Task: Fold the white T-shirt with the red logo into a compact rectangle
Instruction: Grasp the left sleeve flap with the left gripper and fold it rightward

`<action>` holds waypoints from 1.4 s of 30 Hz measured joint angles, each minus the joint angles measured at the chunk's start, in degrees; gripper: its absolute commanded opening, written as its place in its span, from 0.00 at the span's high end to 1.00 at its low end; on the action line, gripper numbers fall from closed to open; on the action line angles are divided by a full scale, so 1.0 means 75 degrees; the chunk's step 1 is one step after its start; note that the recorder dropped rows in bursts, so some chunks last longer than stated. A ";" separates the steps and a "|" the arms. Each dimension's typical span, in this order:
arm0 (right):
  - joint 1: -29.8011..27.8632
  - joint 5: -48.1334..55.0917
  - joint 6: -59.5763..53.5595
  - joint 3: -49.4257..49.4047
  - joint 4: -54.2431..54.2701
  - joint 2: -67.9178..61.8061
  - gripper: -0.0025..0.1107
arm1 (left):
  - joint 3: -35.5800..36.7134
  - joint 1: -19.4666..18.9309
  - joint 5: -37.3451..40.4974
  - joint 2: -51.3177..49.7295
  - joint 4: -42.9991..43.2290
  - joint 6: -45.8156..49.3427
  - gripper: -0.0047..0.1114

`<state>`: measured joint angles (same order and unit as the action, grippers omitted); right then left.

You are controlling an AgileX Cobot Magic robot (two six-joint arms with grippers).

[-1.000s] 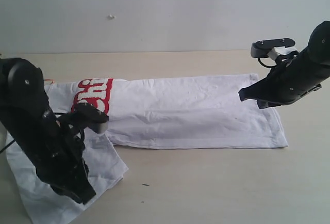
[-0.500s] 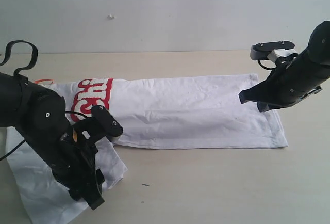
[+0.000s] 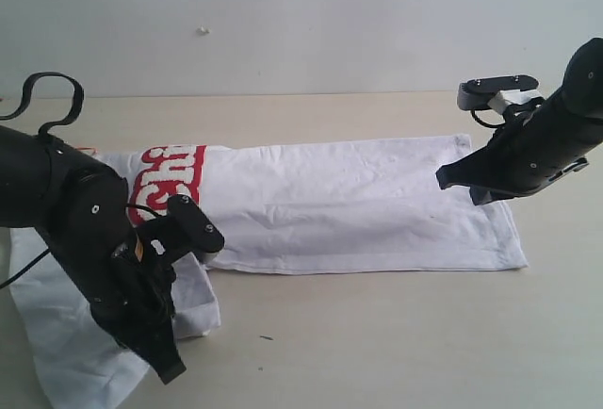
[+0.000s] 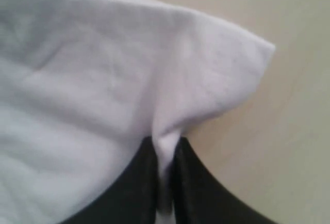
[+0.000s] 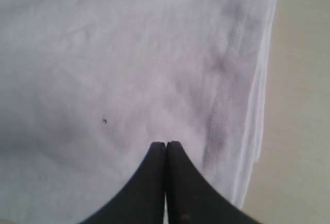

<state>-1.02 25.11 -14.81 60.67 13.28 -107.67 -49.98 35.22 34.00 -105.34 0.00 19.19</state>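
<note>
over on the left side, the left arm (image 3: 89,239) is hunched low over the near end of the white t-shirt (image 3: 349,206), with a black cable loop (image 3: 52,98) poking up behind it. the left end effector (image 4: 166,146) is nipped down on a little ridge of the cloth, jaws almost together with fabric squeezed up between them. in its wrist view a loose rounded corner (image 4: 227,64) of the shirt fans out past the tips onto the bare tabletop (image 3: 396,334). that whole left part of the shirt is rumpled and spreads toward the near-left edge. just behind the arm you can see the red logo (image 3: 170,178), chunky white letters in a red outline, turned sideways and partly hidden by the arm, so i can't read the whole thing. from there the rest of the shirt runs as a long folded strip across the middle of the tabletop, lying flat with a few soft wrinkles. at the far right end the right arm (image 3: 542,150) comes in from the edge, and the right end effector (image 5: 166,144) sits over the shirt's far corner. its jaws are pressed tip to tip with nothing between them. the stitched hem (image 5: 224,95) runs just beside the tips. can't tell whether they're actually touching the cloth.
</note>
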 measured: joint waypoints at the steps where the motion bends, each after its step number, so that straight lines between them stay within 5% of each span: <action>1: 0.0000 0.0000 0.0000 0.0000 0.0000 0.0000 0.98 | -0.0041 0.0000 0.0083 0.0000 0.0000 0.0000 0.96; 10: 0.0000 0.0014 -0.0016 0.0000 0.0059 0.0000 0.98 | -0.0556 0.0000 0.1943 0.0541 0.0347 0.0185 0.96; 17: 0.0000 0.0080 -0.0016 0.0000 0.0059 0.0000 0.98 | -0.0771 0.0000 0.2478 0.1177 0.1124 0.1664 0.96; 28: 0.0000 0.0248 -0.0029 0.0000 0.0141 0.0000 0.98 | -0.0771 0.0000 0.0319 0.1217 0.2816 0.3713 0.96; 37: 0.0000 0.0262 -0.0134 0.0000 0.0186 0.0000 0.98 | -0.0771 0.0000 -0.1171 0.0650 0.4228 0.3981 0.96; 42: 0.0000 0.0233 -0.0168 0.0000 0.0199 0.0000 0.98 | -0.0771 -0.0149 -0.2257 0.0388 0.5082 0.3434 0.81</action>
<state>-1.02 26.85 -16.07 60.67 14.78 -107.67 -55.76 34.10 17.07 -102.43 38.12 44.95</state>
